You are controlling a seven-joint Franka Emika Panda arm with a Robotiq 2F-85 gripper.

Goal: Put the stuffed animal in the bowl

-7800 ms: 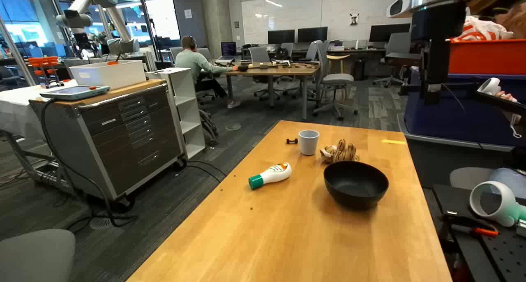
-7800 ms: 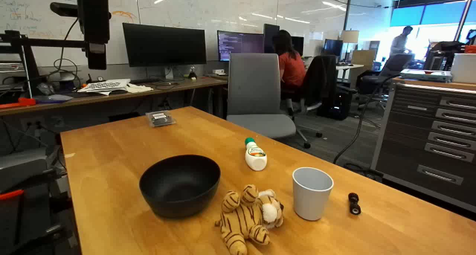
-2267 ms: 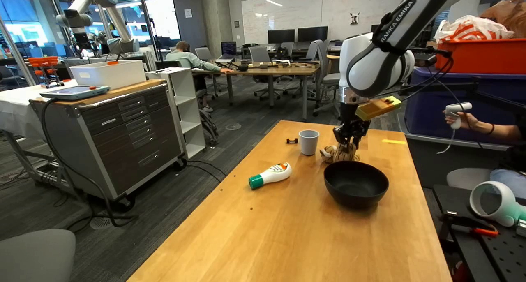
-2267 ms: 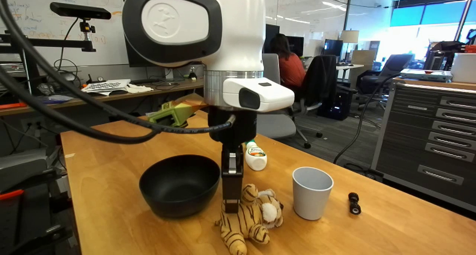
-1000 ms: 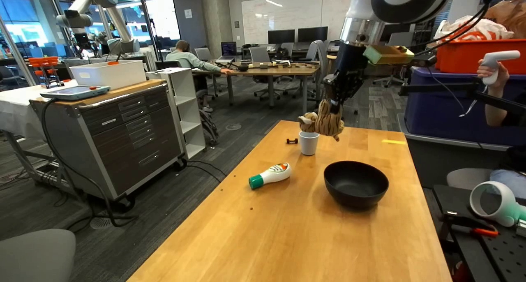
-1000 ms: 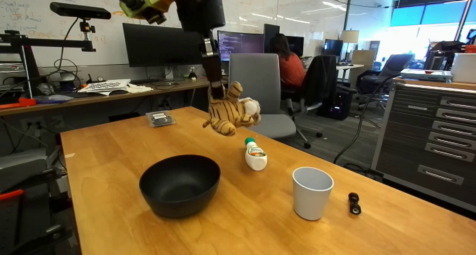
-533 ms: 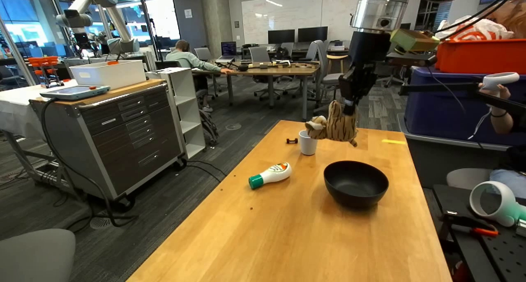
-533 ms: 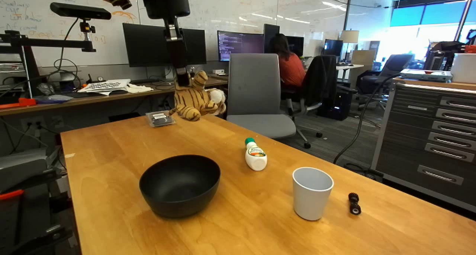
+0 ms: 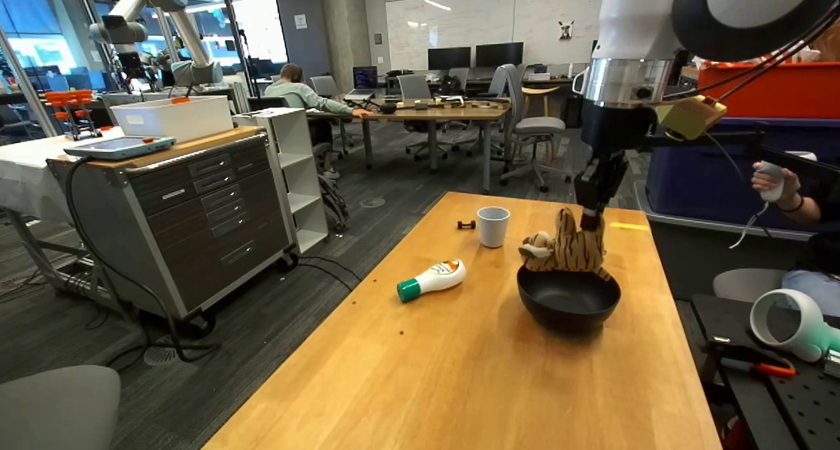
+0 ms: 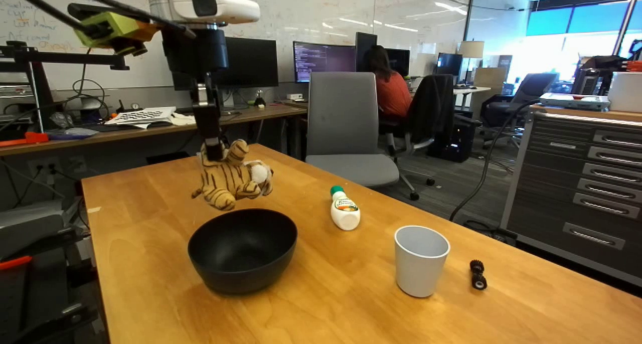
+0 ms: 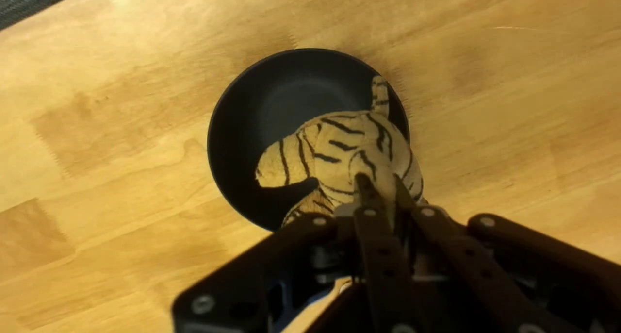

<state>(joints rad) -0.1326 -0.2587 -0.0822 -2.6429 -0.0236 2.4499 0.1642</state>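
The stuffed animal is a tan plush tiger with dark stripes (image 9: 571, 252), hanging in the air with its head to one side and its limbs free. My gripper (image 11: 380, 178) is shut on its body, with a pinch of plush between the fingertips in the wrist view. Below lies the round black bowl (image 10: 241, 276) on the wooden table. From the wrist, the tiger (image 11: 339, 139) overlaps much of the bowl (image 11: 242, 105), its tail near the rim. In an exterior view the toy (image 10: 225, 181) appears just above the bowl's rim, apart from it.
A pale cup (image 10: 421, 264) stands upright on the table. A white bottle with a green cap (image 9: 431, 280) lies on its side, and a small black dumbbell-shaped piece (image 10: 478, 275) lies beyond the cup. A person's hand (image 9: 777, 182) holds a controller off the table's edge.
The tiger lay on the table at first; my gripper closed on it and lifted it. Over the last second it travelled across to the bowl, and it has come lower in the last half second.
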